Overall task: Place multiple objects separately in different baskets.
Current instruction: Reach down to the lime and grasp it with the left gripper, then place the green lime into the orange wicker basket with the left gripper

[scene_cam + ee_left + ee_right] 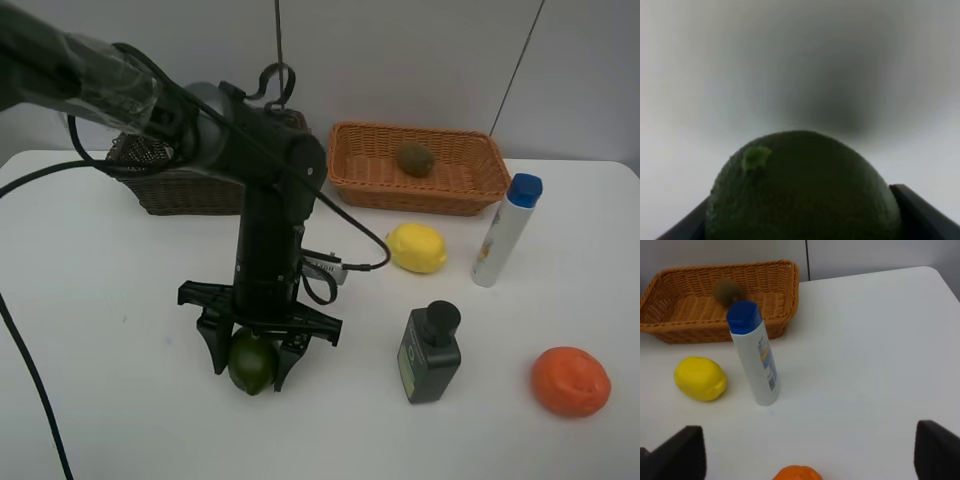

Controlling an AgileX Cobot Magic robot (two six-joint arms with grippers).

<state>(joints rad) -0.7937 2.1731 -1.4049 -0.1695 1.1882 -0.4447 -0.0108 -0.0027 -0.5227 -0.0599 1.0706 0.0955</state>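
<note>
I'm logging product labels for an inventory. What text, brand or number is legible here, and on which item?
Nothing is readable.
white blue-capped tube: blue and orange print, too blurred to read.
dark green black-capped bottle: pale label, too small to read.
white tag: too small to read.

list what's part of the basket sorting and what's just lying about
Job: dark green oval fruit, yellow lemon, round orange, brown kiwi, white blue-capped tube, dark green black-capped bottle, dark brown wicker basket, light orange wicker basket.
Lying about: black cable only.
</note>
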